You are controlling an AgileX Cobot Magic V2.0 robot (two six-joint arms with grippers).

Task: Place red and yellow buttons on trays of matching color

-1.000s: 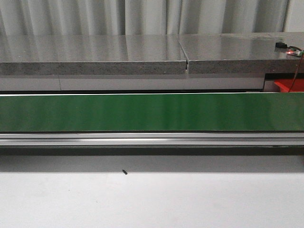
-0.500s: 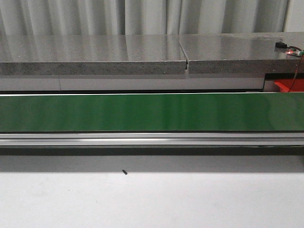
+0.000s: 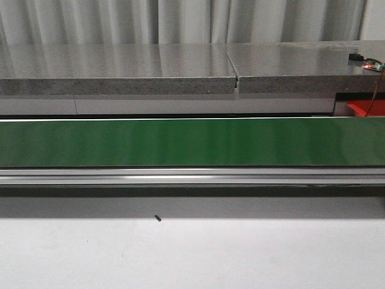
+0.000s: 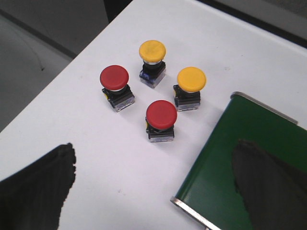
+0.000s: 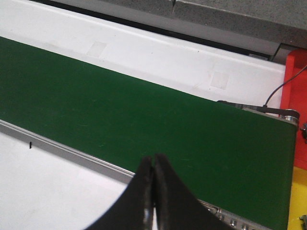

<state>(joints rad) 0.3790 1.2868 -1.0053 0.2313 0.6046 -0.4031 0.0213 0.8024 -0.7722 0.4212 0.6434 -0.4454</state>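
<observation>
**benchbot_dan:** Buttons are all sitting in a little cluster on the white tabletop in the left wrist view, just beside the end of the green conveyor belt (image 4: 249, 143). Taking the cluster as a clock: yellow button (image 4: 152, 50) at 12, second yellow button (image 4: 191, 79) at 3, red button (image 4: 161, 114) at 6, other red button (image 4: 114, 77) at 9. Left gripper (image 4: 153, 182) hangs over them, jaws spread wide, holding nothing.

**servo_sue:** They look like rigid plastic mushroom-head switches, light and not fragile. The domed caps look slick, so I'd pinch the square base block or under the cap rim. What's the right arm doing?

**benchbot_dan:** Right gripper (image 5: 153, 191) is pinched fully together, empty, over the belt. The trays barely show: a red sliver and a yellow corner at the frame edge. Front view shows no buttons or arms.
</observation>
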